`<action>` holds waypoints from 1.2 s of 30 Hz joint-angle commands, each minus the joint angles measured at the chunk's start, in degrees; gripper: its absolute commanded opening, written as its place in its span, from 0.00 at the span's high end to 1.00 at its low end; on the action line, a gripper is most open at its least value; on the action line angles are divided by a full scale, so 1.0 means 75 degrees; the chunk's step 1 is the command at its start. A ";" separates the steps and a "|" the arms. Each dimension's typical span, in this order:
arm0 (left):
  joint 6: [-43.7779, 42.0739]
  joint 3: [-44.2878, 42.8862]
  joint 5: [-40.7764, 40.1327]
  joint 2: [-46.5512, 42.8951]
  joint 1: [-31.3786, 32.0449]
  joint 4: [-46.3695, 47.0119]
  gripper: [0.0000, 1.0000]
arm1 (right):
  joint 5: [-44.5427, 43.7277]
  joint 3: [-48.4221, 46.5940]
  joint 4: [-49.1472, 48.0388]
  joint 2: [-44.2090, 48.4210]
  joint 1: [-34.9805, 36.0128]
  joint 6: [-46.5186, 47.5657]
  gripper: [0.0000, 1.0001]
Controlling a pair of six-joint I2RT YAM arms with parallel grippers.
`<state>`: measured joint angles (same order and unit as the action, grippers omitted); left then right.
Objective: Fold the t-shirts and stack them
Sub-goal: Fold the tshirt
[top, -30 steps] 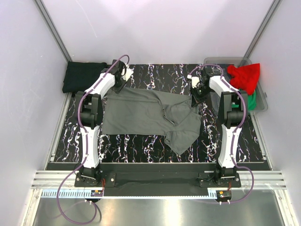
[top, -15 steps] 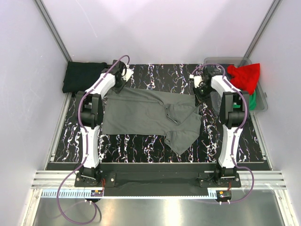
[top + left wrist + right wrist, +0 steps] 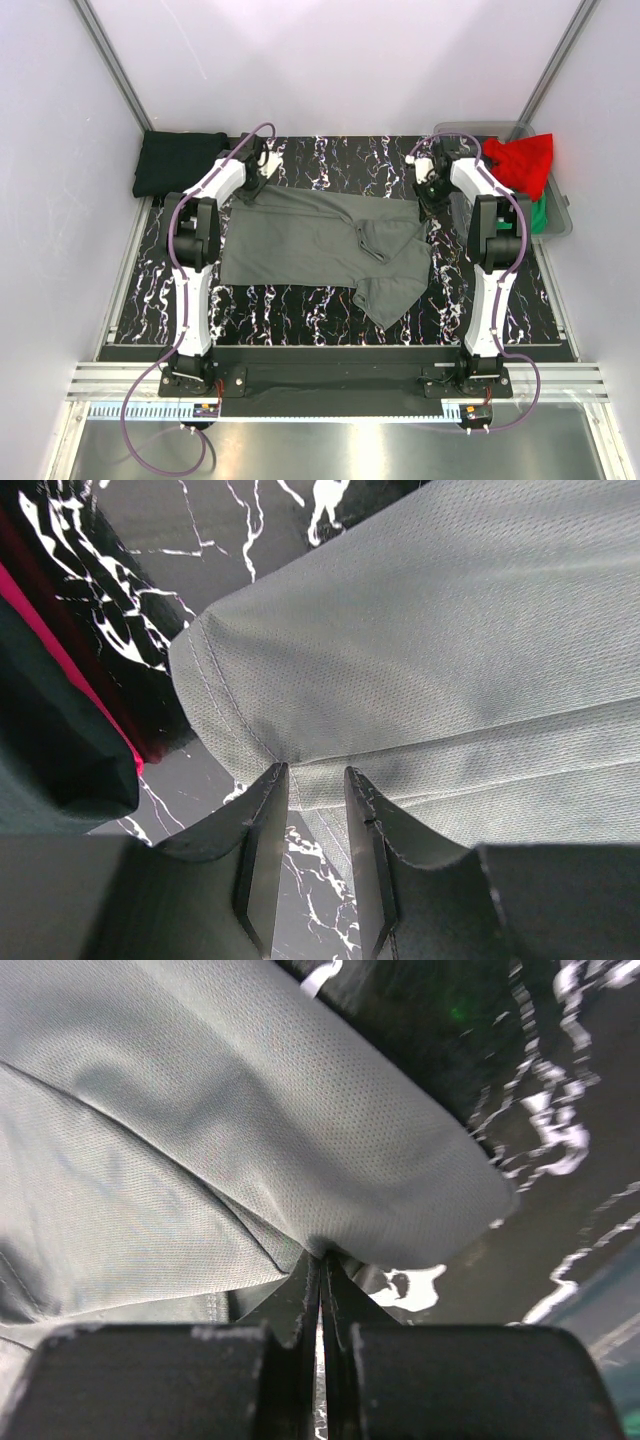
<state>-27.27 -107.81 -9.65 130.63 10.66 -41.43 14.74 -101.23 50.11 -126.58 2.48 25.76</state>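
Dark grey t-shirt (image 3: pixel 310 235) lies spread mid-table (image 3: pixel 300 160). Right gripper (image 3: pixel 320 1255) is pressed together on its far-right corner. Left gripper (image 3: pixel 312 772) sits at the far-left hem, jaws narrowly apart (we can't tell if it bites). We read the right gripper's hold as readying that edge for a fold. Near side is open. The black t-shirt (image 3: pixel 180 162) far left and the bin (image 3: pixel 560 215) right hem us in.

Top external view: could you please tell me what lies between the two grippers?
The dark grey t-shirt, stretched from left gripper to right gripper, as the top external view shows.
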 commanded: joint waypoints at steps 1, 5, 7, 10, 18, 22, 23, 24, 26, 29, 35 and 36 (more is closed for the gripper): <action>-0.0115 0.0054 -0.0190 0.0067 -0.0073 0.0262 0.66 | -0.0243 -0.0529 -0.0083 0.0238 -0.0120 0.0105 0.98; -0.0126 0.0125 -0.0202 0.0067 -0.0085 0.0286 0.66 | -0.0103 -0.0846 -0.0072 0.0027 -0.0108 0.0046 0.98; -0.0103 0.0066 -0.0213 0.0056 -0.0085 0.0332 0.67 | -0.0033 -0.0975 -0.0083 -0.0044 -0.0097 0.0023 0.98; -0.0138 -0.0109 -0.0295 0.0149 -0.0096 0.0356 0.63 | 0.0026 -0.0987 -0.0072 -0.0056 -0.0108 0.0034 0.98; -0.0255 -0.0168 -0.0319 0.0407 -0.0132 0.0332 0.62 | 0.0073 -0.0987 -0.0071 -0.0044 -0.0096 0.0057 0.98; -0.0348 -0.0367 -0.0319 0.0606 -0.0190 0.0321 0.71 | 0.0073 -0.1034 -0.0071 -0.0079 -0.0050 0.0058 0.98; -0.0349 -0.0391 -0.0319 0.0618 -0.0202 0.0321 0.81 | 0.0073 -0.1045 -0.0060 -0.0079 -0.0026 0.0069 0.98; -0.0360 -0.0414 -0.0319 0.0618 -0.0202 0.0332 0.86 | 0.0073 -0.1046 -0.0048 -0.0079 -0.0003 0.0081 0.98; -0.0314 -0.0403 -0.0365 0.0560 -0.0202 0.0333 0.98 | 0.0062 -0.1081 -0.0060 -0.0091 0.0032 0.0093 0.98; -0.0232 -0.0263 -0.0482 0.0314 -0.0202 0.0391 1.00 | 0.0062 -0.1151 -0.0060 -0.0149 0.0033 0.0105 0.98; -0.0115 0.0124 -0.0588 -0.0295 -0.0225 0.0461 1.00 | 0.0027 -0.1502 -0.0071 -0.0418 0.0044 0.0116 0.98; -0.0091 0.0241 -0.0600 -0.0447 -0.0225 0.0461 1.00 | 0.0038 -0.1723 -0.0072 -0.0489 0.0044 0.0116 0.98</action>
<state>-28.88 -107.66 -12.58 133.14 9.63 -38.83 14.59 -109.65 49.82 -129.40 2.52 25.85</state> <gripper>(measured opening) 0.009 0.023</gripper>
